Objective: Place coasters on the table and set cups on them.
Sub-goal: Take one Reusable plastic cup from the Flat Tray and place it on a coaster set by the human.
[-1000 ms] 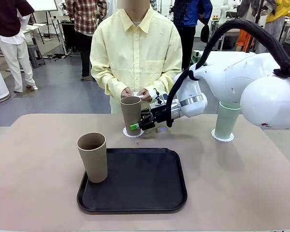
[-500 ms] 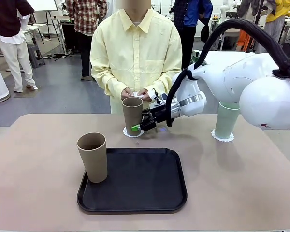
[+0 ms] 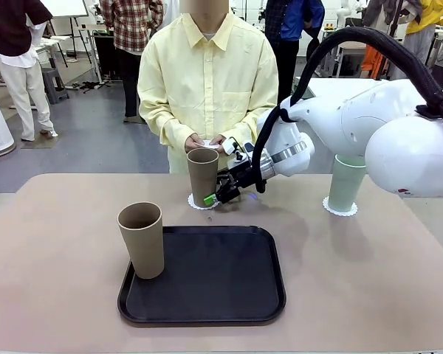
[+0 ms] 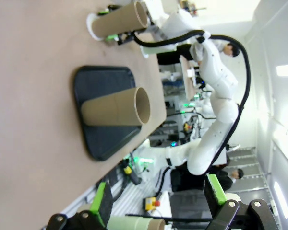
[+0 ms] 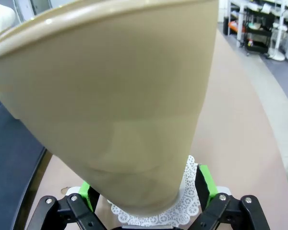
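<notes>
At the far middle of the table (image 3: 340,280), a tan cup (image 3: 202,177) stands upright on a lacy white coaster (image 3: 204,203). My right gripper (image 3: 215,195) is open around its base. In the right wrist view the cup (image 5: 110,105) rises between the green pads (image 5: 204,184), and the coaster (image 5: 185,201) shows in the gap. A mint green cup (image 3: 347,183) stands on a coaster (image 3: 340,209) at the far right. Another tan cup (image 3: 142,240) stands on the black tray (image 3: 221,287). My left gripper (image 4: 156,211) is open and holds nothing, high above the table.
The person stands at the far edge, holding a small white thing in both hands (image 3: 210,144) just behind the middle cup. The tray (image 4: 103,81) takes up the near middle of the table, with the tan cup (image 4: 115,110) at its left edge.
The tan cup has come down a little onto its coaster. My right gripper's jaws have spread apart and let go of it. The person's hands have hardly moved.
</notes>
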Robot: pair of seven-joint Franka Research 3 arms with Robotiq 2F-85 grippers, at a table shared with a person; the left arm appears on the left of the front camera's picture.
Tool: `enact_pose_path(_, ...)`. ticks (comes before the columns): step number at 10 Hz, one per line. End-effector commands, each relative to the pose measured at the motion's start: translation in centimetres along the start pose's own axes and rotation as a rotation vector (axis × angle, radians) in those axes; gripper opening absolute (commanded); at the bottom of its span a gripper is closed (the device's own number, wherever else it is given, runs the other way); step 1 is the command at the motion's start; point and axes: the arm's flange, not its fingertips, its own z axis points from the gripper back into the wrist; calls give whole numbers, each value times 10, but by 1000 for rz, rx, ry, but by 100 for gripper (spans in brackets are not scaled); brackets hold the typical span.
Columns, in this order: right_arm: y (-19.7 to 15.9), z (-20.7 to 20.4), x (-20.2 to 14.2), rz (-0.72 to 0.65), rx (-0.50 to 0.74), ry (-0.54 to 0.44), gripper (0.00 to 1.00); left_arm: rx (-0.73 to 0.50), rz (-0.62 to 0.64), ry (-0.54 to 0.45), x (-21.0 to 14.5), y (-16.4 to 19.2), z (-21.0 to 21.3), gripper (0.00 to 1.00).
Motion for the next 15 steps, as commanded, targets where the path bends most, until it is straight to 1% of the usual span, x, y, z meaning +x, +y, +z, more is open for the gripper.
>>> enact_pose_path(1,7,9,13,-37,-30,94,100,-12,-5,-8,1,-1,1,100)
enact_pose_path(5,32,36,34,-72,-101,278,100,-12,-5,-8,1,-1,1,100)
enact_pose_path(8,52,64,50,-126,-187,387,100,-12,-5,-8,1,-1,1,100)
enact_pose_path(9,65,77,63,-167,-251,435,100,-12,-5,-8,1,-1,1,100)
enact_pose_path(11,104,103,106,-222,-390,572,100,-12,-5,-8,1,-1,1,100)
enact_pose_path(12,124,115,127,-257,-471,609,100,-12,-5,-8,1,-1,1,100)
enact_pose_path(13,147,129,145,-306,-550,670,100,-12,-5,-8,1,-1,1,100)
enact_pose_path(15,182,140,171,-412,-671,804,100,-12,-5,-8,1,-1,1,100)
